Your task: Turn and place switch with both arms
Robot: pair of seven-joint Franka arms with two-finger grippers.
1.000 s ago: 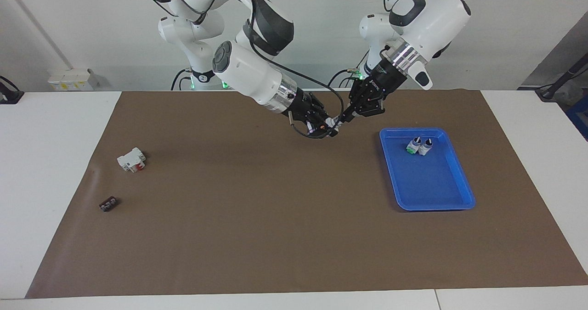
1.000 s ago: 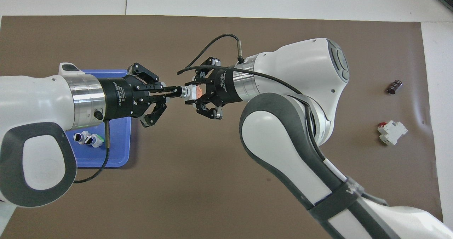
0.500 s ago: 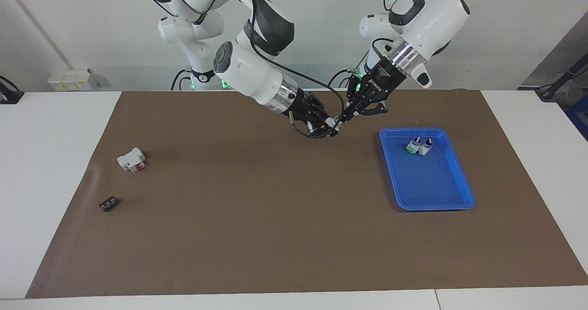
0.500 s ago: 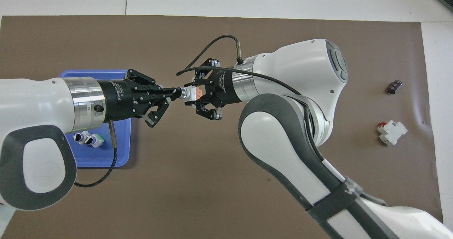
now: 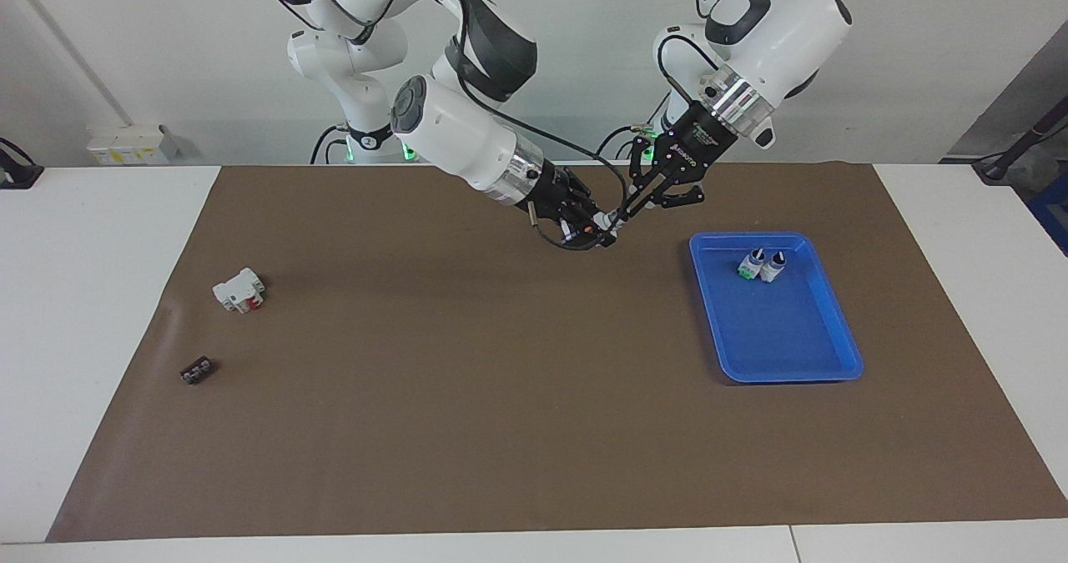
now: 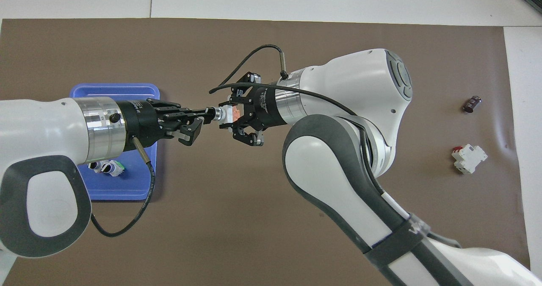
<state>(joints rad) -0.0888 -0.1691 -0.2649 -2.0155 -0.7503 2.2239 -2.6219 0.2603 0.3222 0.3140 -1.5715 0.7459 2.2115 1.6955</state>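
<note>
The switch (image 6: 228,114) (image 5: 602,223), white with an orange block showing, hangs in the air over the brown mat beside the blue tray. My right gripper (image 6: 232,115) (image 5: 594,228) is shut on its white body. My left gripper (image 6: 210,112) (image 5: 622,211) comes from the tray's side and is shut on the knob end. The two grippers face each other tip to tip.
The blue tray (image 5: 776,354) (image 6: 127,184) lies toward the left arm's end and holds two more switches (image 5: 763,265) (image 6: 103,166). A white breaker block with a red part (image 5: 239,290) (image 6: 468,159) and a small dark piece (image 5: 196,371) (image 6: 471,104) lie toward the right arm's end.
The left wrist has rolled about its own axis while gripping the knob end, so its links now show edge-on. The right gripper and the switch body stayed almost in place.
</note>
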